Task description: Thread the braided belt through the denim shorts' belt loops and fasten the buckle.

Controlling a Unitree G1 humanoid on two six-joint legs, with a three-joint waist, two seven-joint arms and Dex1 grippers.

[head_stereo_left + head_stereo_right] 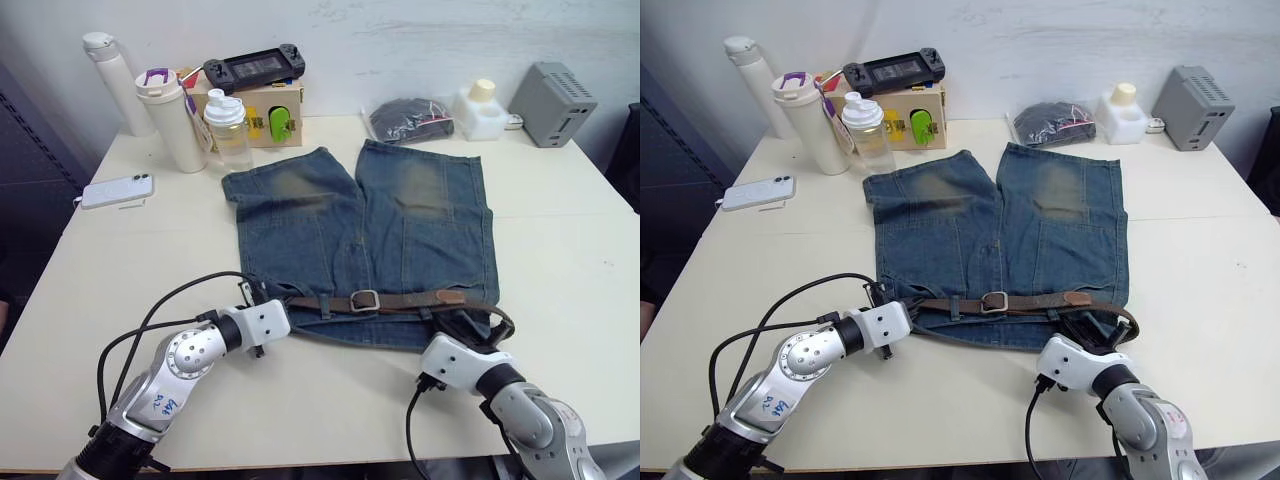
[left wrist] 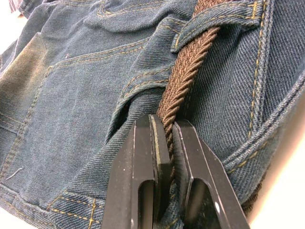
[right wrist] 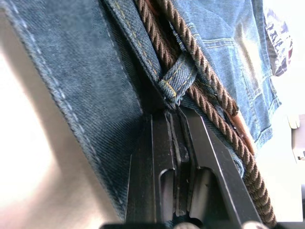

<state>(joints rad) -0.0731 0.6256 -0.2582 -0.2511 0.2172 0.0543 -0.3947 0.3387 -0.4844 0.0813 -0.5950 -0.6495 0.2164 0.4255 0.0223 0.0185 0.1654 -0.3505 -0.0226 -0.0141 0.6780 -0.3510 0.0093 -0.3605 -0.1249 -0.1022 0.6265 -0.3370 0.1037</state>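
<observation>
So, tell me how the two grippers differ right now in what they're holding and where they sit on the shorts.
The left gripper is shut on the braided belt, pinching the woven strap at the left end of the waistband; the right gripper sits at the right end, closed beside a belt loop, seemingly pinching denim. The strap emerges from between the left gripper's fingers but crosses past the right gripper's fingertips. Both rest at the waistband of the denim shorts.

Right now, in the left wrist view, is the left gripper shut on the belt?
Yes: the left gripper has its two black fingers closed around the belt just below a denim loop.
</observation>
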